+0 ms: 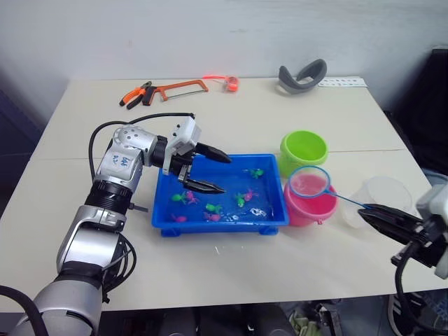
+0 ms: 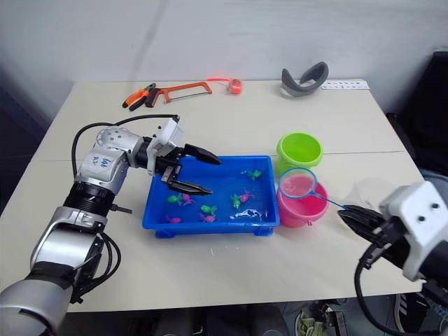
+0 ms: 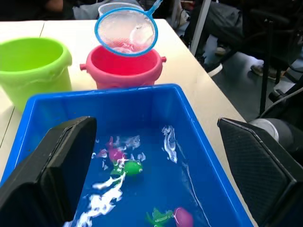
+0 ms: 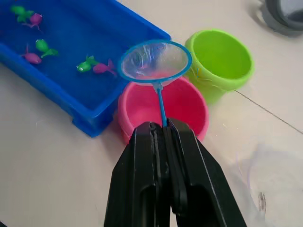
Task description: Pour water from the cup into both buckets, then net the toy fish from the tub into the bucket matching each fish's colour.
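The blue tub (image 1: 220,225) sits mid-table with water and several small green and pink toy fish (image 1: 210,208) in it. My left gripper (image 1: 224,175) hangs open over the tub's left end, holding nothing. My right gripper (image 4: 163,126) is shut on the net's thin blue handle. The net's light-blue hoop (image 1: 309,182) hovers just above the pink bucket (image 1: 311,208). Touching the pink bucket on its far side is the lime green bucket (image 1: 304,150). The clear cup (image 1: 383,197) stands upright to the right of the pink bucket, near my right gripper.
An orange hacksaw (image 1: 180,88) and orange-handled pliers (image 1: 136,94) lie at the table's back left, a small orange object (image 1: 231,82) beside them. A grey curved band (image 1: 302,75) and a white strip (image 1: 341,82) lie at the back right.
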Available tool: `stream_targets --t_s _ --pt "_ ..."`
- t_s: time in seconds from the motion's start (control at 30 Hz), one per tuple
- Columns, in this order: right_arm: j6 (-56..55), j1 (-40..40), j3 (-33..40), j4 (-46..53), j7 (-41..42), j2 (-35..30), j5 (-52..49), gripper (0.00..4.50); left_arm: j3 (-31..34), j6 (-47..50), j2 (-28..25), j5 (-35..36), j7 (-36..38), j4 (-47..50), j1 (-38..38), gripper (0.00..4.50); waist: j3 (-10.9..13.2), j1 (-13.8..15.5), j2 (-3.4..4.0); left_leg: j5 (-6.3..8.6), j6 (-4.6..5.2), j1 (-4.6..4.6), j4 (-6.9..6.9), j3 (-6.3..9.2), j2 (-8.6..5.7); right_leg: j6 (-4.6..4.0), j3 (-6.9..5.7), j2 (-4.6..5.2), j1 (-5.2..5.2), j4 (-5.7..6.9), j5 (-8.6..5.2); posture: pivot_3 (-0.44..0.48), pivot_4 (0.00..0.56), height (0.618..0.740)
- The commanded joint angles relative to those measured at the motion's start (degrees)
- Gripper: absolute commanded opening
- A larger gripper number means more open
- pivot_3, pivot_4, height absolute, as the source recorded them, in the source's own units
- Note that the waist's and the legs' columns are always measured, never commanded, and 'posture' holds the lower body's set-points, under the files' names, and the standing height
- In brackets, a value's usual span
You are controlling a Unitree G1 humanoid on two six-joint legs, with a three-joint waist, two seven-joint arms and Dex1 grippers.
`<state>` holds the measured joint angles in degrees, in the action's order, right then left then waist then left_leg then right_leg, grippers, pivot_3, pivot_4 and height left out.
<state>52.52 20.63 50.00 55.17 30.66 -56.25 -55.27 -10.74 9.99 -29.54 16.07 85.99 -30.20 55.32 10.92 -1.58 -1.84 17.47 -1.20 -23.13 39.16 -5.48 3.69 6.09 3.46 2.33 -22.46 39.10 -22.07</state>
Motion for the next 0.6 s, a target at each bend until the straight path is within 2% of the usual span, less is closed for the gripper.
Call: stream_targets --t_s 0.03,0.17,0.3,0.6 --pt "-2.7 -3.5 -5.4 0.3 -0.2 -3.4 3.6 0.0 0.2 -0.2 -1.8 -0.4 2.8 2.0 -0.8 4.45 0.0 0.1 0.0 0.0 0.0 0.0 0.0 0.02 0.0 0.0 0.0 0.0 0.01 0.0 0.0 0.0 0.15 0.74" --pt "-7.7 -12.6 -19.7 -5.5 0.4 -8.7 12.3 0.0 0.0 -0.2 -4.3 -1.6 1.6 4.0 -3.1 4.45 0.0 -0.1 -0.01 -0.01 0.05 -0.01 0.04 0.0 -0.03 0.02 -0.01 0.08 0.0 -0.01 0.01 0.0 0.15 0.74" --pt "-12.1 -21.7 -32.5 -12.1 1.7 -10.2 20.3 0.0 0.8 1.2 -6.0 -1.1 0.0 8.1 -5.7 4.45 0.0 -0.1 -0.01 -0.02 0.09 -0.02 0.06 0.0 -0.02 0.03 -0.01 0.11 -0.01 0.0 0.02 0.0 0.15 0.74" --pt "-19.7 -34.9 -48.4 -21.7 5.8 -9.0 35.0 0.0 2.1 6.5 -8.1 0.2 -2.0 14.6 -9.3 4.45 0.0 -0.1 0.0 -0.02 0.09 -0.05 0.08 -0.01 -0.01 0.03 -0.05 0.24 -0.05 0.07 0.02 0.0 0.15 0.74"
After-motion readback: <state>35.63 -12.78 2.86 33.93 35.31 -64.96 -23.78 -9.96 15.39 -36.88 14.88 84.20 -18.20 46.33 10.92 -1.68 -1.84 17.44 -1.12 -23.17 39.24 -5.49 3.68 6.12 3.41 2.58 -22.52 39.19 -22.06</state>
